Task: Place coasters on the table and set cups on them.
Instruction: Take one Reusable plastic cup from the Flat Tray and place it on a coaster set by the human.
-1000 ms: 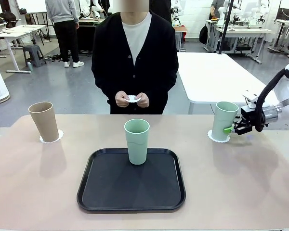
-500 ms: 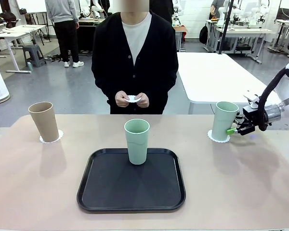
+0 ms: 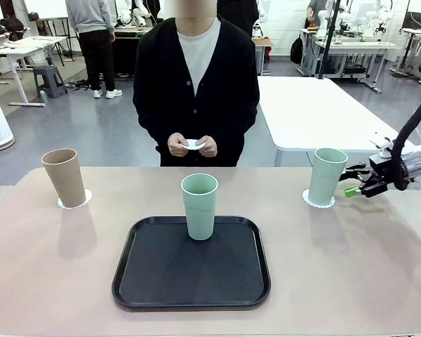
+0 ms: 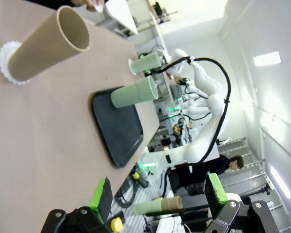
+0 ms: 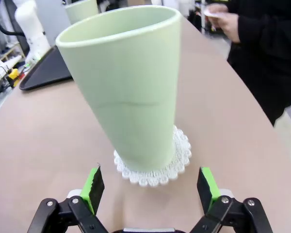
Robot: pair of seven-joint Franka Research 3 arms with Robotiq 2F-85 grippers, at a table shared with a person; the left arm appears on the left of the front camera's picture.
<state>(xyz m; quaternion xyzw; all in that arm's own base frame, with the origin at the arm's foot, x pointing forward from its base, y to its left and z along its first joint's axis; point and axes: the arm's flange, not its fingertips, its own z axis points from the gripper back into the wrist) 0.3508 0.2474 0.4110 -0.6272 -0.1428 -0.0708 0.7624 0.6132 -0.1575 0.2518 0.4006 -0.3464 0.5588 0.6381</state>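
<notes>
Bright, even overhead light. Soft shadows on bench (image 3: pixel 56 267) falling toward camera. Blown-out ceiling panel (image 4: pixel 267 58) in left wrist view. Wide-angle stretch at wrist-view edges; front view sharp.

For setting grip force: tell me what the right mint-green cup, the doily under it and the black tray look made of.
Mint-green cup: likely matte plastic or a fibre composite; even colour, dull sheen, thick smooth rim.
Coaster: paper, it seems; thin, white, lacy scalloped edge.
Black tray: probably plastic, satin finish; soft reflections, moulded raised rim.
</notes>
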